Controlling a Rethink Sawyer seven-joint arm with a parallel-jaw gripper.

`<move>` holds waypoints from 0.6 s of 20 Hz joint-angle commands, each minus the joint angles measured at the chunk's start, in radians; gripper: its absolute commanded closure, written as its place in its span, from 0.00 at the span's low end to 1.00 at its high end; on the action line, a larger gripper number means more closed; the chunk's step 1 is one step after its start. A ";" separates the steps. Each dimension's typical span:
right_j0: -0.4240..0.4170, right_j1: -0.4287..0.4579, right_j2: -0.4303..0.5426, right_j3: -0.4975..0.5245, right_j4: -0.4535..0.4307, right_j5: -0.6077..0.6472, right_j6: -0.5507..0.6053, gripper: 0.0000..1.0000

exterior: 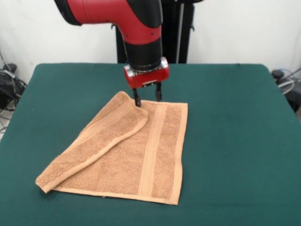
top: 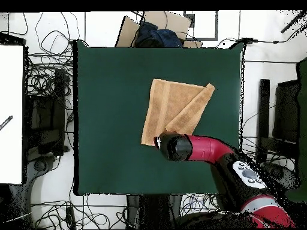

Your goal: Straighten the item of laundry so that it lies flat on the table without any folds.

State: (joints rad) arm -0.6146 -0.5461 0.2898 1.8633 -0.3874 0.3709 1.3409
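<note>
Currently the end effector (exterior: 146, 100) is seen with its two dark fingers parted, lowered at the towel's edge nearest the pedestal; one fingertip appears to touch the folded-over corner, though nothing is clamped yet. The peach-orange hand towel (exterior: 141, 160) lies on the green worktop (exterior: 235, 141), left of the middle between the side edges in the front view and well clear of all four corners. One side has been doubled over diagonally, so a long flap (exterior: 94, 146) covers part of the cloth. For the step to be done well, only the top layer of that flap should be pinched at its corner, then drawn outward and low across the worktop, so the layer beneath is not dragged. No label, brand or legible writing can be made out on the towel.
</note>
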 commanded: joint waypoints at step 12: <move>0.026 -0.139 0.021 0.027 0.072 0.126 0.114 0.00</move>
State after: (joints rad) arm -0.6139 -0.6677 0.2896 1.8664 -0.3489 0.4121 1.3409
